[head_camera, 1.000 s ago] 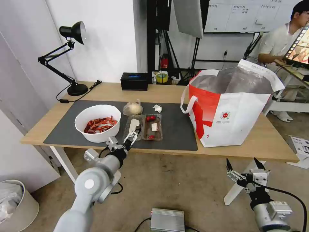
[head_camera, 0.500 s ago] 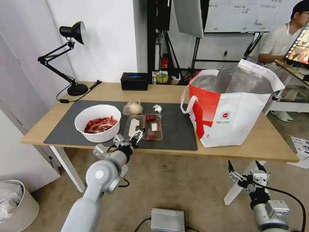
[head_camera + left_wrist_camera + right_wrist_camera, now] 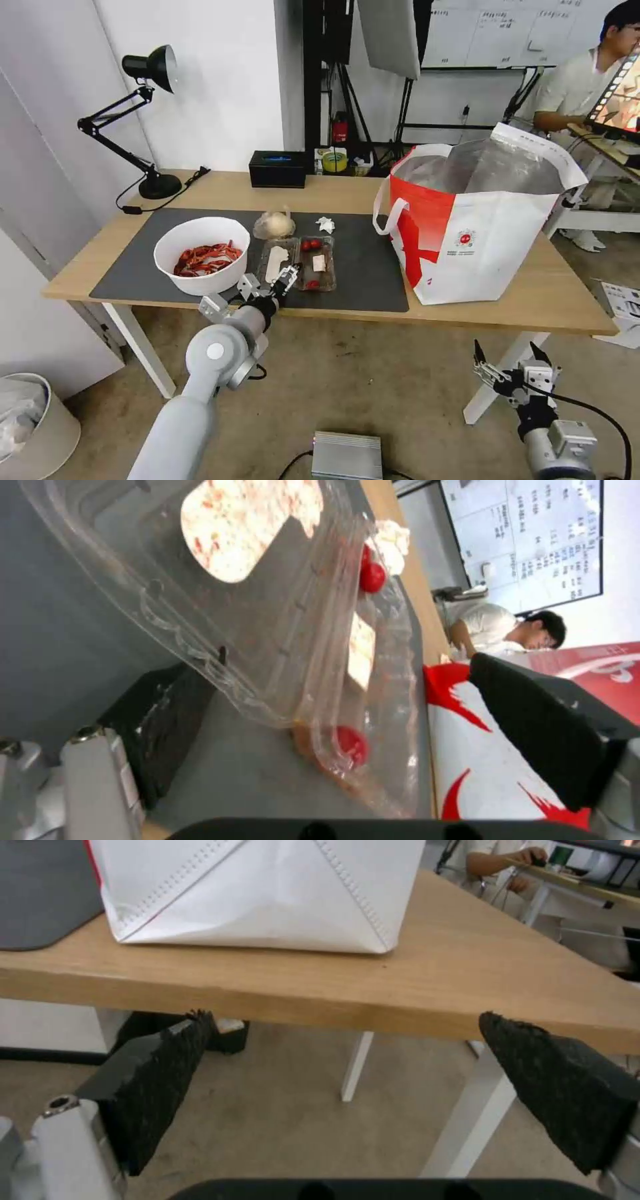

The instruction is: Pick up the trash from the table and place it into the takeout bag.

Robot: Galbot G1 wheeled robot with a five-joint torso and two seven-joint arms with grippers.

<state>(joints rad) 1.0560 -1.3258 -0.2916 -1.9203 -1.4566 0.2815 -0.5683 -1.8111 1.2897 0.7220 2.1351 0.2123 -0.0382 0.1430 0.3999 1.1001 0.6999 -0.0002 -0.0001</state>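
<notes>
On the table's (image 3: 573, 297) dark mat (image 3: 373, 267) lie the white bowl of red shells (image 3: 202, 253), the clear clamshell tray (image 3: 298, 262), the knotted clear bag (image 3: 274, 225) and the crumpled tissue (image 3: 326, 224). My left gripper (image 3: 285, 277) is open at the tray's near edge. In the left wrist view the tray (image 3: 267, 605) lies between the two black fingers (image 3: 547, 720), its rim over one of them. The takeout bag (image 3: 477, 227) stands open at the right. My right gripper (image 3: 510, 363) hangs open below the table's front edge (image 3: 400, 1005).
A black box (image 3: 278, 168) and a black desk lamp (image 3: 150, 120) stand at the table's back. A metal box (image 3: 347, 455) lies on the floor in front. A bin (image 3: 30, 420) is at lower left. White table legs (image 3: 490, 393) are near the right gripper.
My left gripper has moved right and forward to the tray's near edge, its arm swinging in under it. The right gripper has sunk slightly.
</notes>
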